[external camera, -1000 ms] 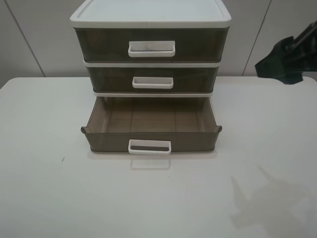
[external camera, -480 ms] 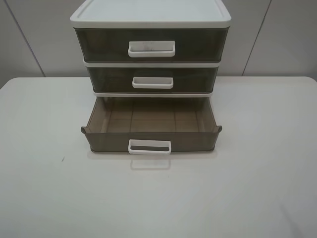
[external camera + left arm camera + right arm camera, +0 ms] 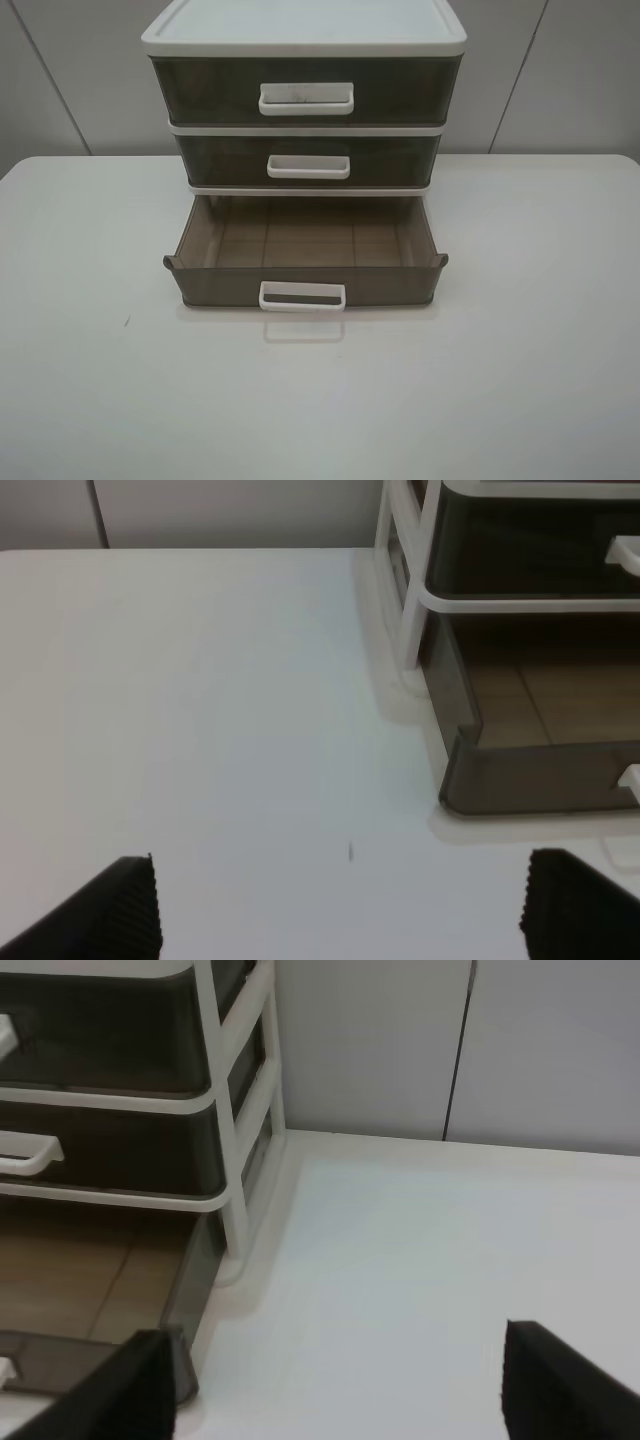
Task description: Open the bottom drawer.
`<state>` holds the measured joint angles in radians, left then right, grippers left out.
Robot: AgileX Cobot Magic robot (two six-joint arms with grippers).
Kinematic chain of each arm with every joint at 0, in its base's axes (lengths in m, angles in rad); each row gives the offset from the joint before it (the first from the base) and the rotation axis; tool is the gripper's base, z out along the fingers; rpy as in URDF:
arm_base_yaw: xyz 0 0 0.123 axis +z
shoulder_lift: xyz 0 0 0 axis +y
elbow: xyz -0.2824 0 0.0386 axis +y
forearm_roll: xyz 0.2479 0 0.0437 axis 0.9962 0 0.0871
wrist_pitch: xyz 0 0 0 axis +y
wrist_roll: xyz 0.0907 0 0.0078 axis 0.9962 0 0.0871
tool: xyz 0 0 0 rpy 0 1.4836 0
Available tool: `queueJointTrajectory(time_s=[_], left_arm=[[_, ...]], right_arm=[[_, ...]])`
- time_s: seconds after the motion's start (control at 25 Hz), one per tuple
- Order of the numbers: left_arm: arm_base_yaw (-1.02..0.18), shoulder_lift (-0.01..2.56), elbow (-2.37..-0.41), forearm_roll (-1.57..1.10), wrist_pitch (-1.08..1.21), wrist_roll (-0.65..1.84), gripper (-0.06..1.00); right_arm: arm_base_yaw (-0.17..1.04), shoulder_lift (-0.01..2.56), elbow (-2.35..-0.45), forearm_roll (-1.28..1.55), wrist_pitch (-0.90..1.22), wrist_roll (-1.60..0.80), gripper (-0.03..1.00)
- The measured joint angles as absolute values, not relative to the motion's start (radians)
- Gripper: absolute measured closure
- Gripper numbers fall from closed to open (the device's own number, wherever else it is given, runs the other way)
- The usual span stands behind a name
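Drawer (image 3: 305, 262) at the unit's (image 3: 305, 35) base sits pulled out and empty on the table (image 3: 90, 380), likely light, stiff plastic best gripped by its handle (image 3: 302, 297); left gripper (image 3: 340, 915) and right gripper (image 3: 335, 1390) gape, holding nothing

Ext high: above, faces drawer unit (image 3: 305, 150) front, only back part of desk (image 3: 90, 380) in view.
L wrist: low, near unit's left corner.
R wrist: low, near right corner.
Shared: pulled-out bottom drawer (image 3: 305, 262).
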<state>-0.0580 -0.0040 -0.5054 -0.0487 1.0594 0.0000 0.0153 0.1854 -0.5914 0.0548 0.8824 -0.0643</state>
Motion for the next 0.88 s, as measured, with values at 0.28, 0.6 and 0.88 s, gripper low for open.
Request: queueJointTrajectory(time_s=[0.28, 0.6, 0.88], left_arm=[[-0.058, -0.004, -0.505, -0.049, 1.059, 0.0, 0.2], [-0.058, -0.004, -0.505, -0.049, 1.059, 0.0, 0.2], [-0.058, -0.004, -0.505, -0.049, 1.059, 0.0, 0.2]], right_arm=[[0.015, 0.006, -0.573, 0.0, 1.061, -0.065, 0.3], [0.015, -0.004, -0.521, -0.029, 1.068, -0.038, 0.3], [0.015, -0.004, -0.518, -0.028, 1.067, -0.038, 0.3]])
